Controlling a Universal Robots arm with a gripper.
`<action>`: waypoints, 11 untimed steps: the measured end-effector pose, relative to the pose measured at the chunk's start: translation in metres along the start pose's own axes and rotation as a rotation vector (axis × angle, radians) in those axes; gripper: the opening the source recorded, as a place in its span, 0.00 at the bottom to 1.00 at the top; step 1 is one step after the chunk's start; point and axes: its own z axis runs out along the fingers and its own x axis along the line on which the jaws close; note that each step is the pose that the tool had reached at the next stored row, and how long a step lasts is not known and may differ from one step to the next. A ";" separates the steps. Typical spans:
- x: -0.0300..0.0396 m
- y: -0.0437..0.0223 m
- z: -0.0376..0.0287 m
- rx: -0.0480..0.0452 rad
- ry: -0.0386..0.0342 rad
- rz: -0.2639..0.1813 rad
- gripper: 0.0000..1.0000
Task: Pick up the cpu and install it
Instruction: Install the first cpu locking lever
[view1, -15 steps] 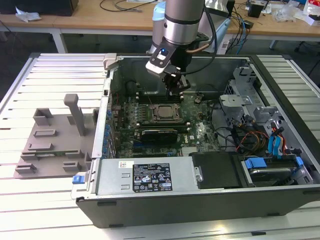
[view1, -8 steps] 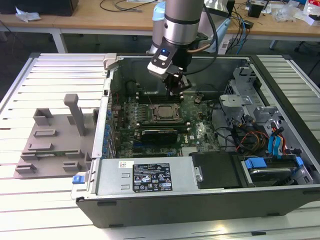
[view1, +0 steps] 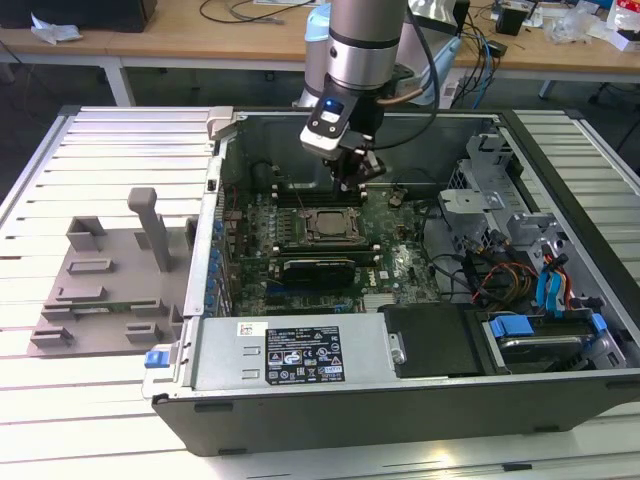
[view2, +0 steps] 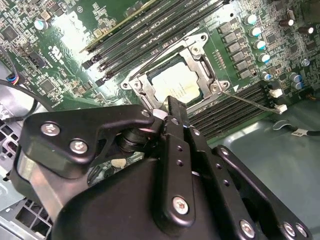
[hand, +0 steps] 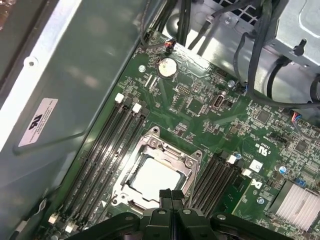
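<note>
One cpu (hand: 152, 178), seated in its metal socket frame (hand: 131, 152) on the motherboard (hand: 215, 130) inside the open computer case (view1: 300, 355). Pincer (hand: 171, 196) directly above it, tips together, holding nothing. Grey tray (view1: 105, 290) beside case.

Near corner of the cpu (hand: 152, 179) behind the end effector (hand: 171, 196).
</note>
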 end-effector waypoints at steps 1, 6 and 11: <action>0.0000 0.0000 0.0000 -0.0003 -0.0004 -0.009 0.11; 0.0000 0.0000 0.0000 -0.0022 -0.0030 -0.068 0.11; 0.0000 0.0000 0.0000 -0.0041 -0.0054 -0.124 0.11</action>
